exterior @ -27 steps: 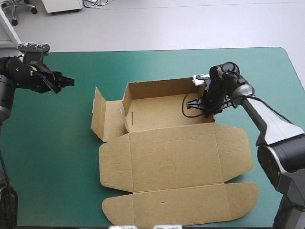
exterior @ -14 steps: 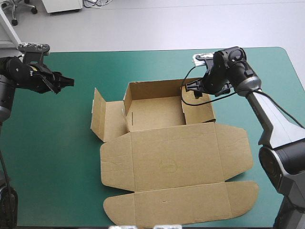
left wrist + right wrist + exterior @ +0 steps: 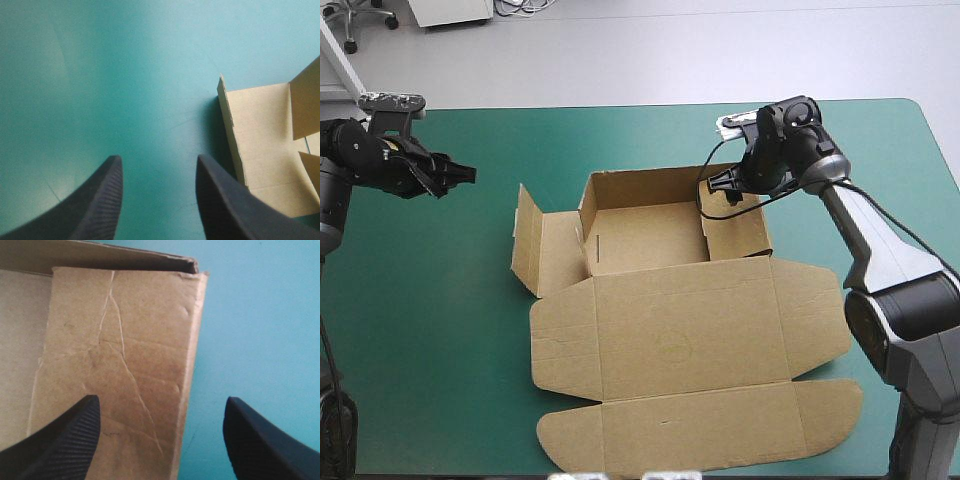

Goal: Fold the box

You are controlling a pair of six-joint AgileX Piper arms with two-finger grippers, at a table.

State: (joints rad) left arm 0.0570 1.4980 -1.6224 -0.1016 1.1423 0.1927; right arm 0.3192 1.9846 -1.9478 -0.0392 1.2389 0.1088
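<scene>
**Right gripper wide over the box's right wall**

Right gripper (image 3: 724, 184) (image 3: 161, 401) hangs above the tray's far right corner, fingers spread wide and holding nothing. In its wrist view one finger is over the board of the raised right wall (image 3: 738, 236) (image 3: 120, 360) and the other over bare cover, so the wall's outer edge lies between them and just below.

The box (image 3: 690, 320) sits mid-table (image 3: 430, 330). Its tray is toward the far edge, with the long axis running left to right, and the lid lies flat toward the near edge.

Left gripper (image 3: 466, 172) (image 3: 158, 159), fingers moderately apart and empty, is well off toward the far left corner. The left flap (image 3: 527, 238) (image 3: 231, 125) lies ahead of it, splayed outward from the tray with its end standing up.

I judge that flap to be the next job, and the left arm is the nearer one to it. Only open cover lies between them.
</scene>
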